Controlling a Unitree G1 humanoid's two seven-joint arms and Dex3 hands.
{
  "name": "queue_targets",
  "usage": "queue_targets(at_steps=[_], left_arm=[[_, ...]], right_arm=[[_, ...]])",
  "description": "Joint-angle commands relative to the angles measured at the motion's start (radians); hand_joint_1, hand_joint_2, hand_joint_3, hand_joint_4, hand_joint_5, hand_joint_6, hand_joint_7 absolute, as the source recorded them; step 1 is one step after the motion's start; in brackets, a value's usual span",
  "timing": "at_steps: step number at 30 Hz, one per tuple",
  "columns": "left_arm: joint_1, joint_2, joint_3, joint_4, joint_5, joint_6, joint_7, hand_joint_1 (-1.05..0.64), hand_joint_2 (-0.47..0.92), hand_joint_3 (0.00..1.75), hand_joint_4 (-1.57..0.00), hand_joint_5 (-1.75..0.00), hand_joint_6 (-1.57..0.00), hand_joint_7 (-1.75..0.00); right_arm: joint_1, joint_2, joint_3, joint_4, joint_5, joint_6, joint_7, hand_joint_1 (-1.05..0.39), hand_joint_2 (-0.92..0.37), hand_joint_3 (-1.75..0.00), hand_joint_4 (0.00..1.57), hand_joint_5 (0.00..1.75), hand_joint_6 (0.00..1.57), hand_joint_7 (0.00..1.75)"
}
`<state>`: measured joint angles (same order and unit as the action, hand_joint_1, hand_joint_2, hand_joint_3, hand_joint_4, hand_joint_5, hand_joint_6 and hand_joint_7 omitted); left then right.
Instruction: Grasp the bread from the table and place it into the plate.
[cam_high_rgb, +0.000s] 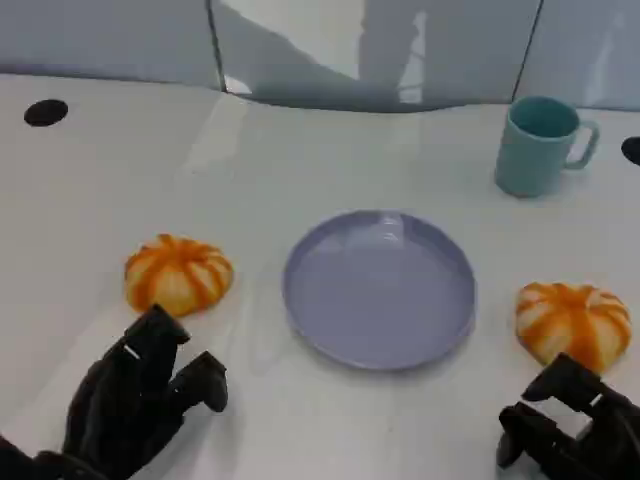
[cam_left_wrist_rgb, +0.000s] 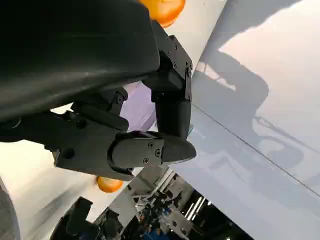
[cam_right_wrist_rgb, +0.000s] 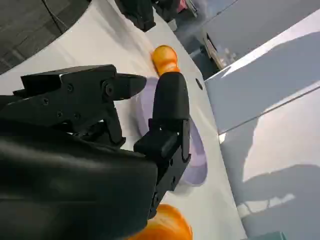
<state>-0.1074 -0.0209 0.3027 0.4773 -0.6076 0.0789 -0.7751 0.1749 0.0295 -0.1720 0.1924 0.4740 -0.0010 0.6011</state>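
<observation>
Nothing has gone into the plate (cam_high_rgb: 380, 290) yet, so it looks like the job is only starting. The purple plate sits bare in the middle of the white surface (cam_high_rgb: 90, 190). Two orange and white bread buns lie beside it, one on each side. The left bread (cam_high_rgb: 178, 273) is just in front of the left hand (cam_high_rgb: 135, 400), close but not touching. The right bread (cam_high_rgb: 574, 322) is just in front of the right hand (cam_high_rgb: 575, 425), and very near it. Both hands are above the surface with their fingers apart and nothing in them. So a hand must first reach a bun, close on it, lift it and set it down in the plate. All of that is left to do, I think. The head view shows a blue-green mug (cam_high_rgb: 540, 146) far back on the right, well away from the plate. The left wrist view shows its own black fingers up close, with bits of orange bread and a strip of purple plate behind them. The right wrist view shows the right bread sitting right under that hand, and the other bun far off past the plate.
</observation>
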Motion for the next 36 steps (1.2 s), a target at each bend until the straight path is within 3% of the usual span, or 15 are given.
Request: queue_targets(at_steps=[1,33,36], left_arm=[[0.005,0.02,0.0,-0.01,0.012,-0.015,0.003,-0.5,0.92,0.32,-0.83,-1.75,-0.54,-1.75],[0.003,0.026,0.0,0.004,0.015,-0.01,0.0,-0.52,0.92,0.31,-0.82,-1.75,-0.54,-1.69],[-0.005,0.032,-0.01,0.003,0.062,-0.103,-0.008,-0.53,0.92,0.33,-0.72,-1.75,-0.5,-1.54]], right_arm=[[0.001,-0.013,-0.006,-0.007,0.012,0.0,0.002,-0.69,-0.92,-0.18,0.75,1.63,0.66,1.43],[-0.004,-0.011,-0.003,0.0,0.006,-0.004,-0.001,-0.69,-0.92,-0.18,0.8,1.61,0.66,1.39],[-0.008,-0.01,-0.001,0.002,0.009,0.003,-0.001,-0.69,-0.92,-0.19,0.79,1.61,0.65,1.39]])
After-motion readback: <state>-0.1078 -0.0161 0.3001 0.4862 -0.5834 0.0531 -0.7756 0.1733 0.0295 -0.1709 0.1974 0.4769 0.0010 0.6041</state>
